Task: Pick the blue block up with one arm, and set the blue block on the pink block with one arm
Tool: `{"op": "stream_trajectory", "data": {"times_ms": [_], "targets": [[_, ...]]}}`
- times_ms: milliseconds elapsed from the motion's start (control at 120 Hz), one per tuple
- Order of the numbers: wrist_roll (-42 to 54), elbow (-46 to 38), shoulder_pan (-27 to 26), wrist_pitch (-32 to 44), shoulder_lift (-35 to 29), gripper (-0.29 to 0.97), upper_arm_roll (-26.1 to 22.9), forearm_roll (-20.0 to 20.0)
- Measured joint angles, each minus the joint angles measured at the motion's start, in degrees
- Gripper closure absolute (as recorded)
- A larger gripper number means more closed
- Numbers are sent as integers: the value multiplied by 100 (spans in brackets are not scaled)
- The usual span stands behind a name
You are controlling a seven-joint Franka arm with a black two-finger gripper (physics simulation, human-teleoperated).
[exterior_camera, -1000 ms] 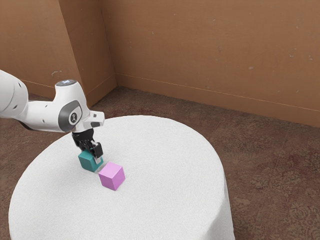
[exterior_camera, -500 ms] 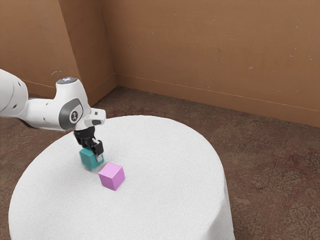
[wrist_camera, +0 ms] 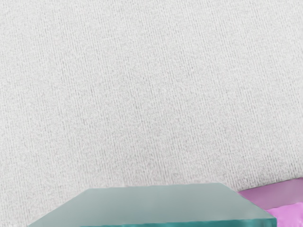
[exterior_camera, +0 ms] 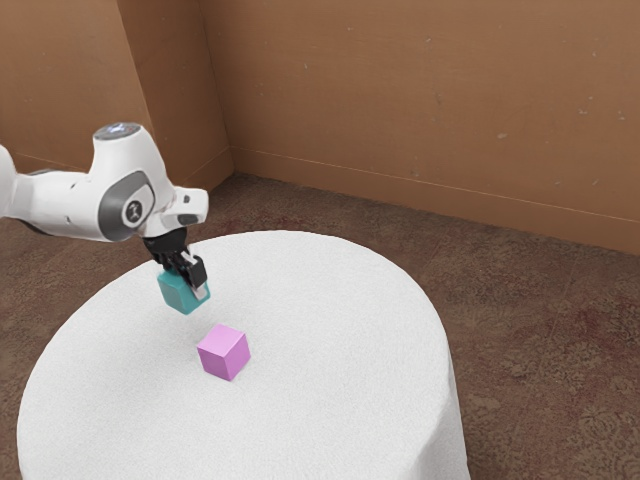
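A teal-blue block hangs above the white round table, clear of the cloth. My black gripper is shut on it from two sides. The pink block rests on the table, below the held block and toward the exterior view's right, apart from it. In the wrist view the teal-blue block sits close under my hand, and a corner of the pink block shows beside it.
White cloth stretches out beyond the held block. The table's round edge drops to a brown carpet. Brown walls stand behind.
My gripper has risen with the teal-blue block, which left the table beside the pink block. The pink block has not moved.
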Motion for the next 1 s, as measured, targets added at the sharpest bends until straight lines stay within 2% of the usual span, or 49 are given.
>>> {"op": "stream_trajectory", "data": {"times_ms": [133, 258, 392, 683, 1000], "targets": [[-168, -291, -50, 24, -170, 31, -295, 29], [-446, -439, -168, 118, -193, 31, -550, 235], [-779, -419, -323, 200, -160, 32, -583, 351], [-1613, -391, -113, 209, -179, 31, -579, 321], [-2316, -740, -526, 171, -400, 31, -563, 325]]}}
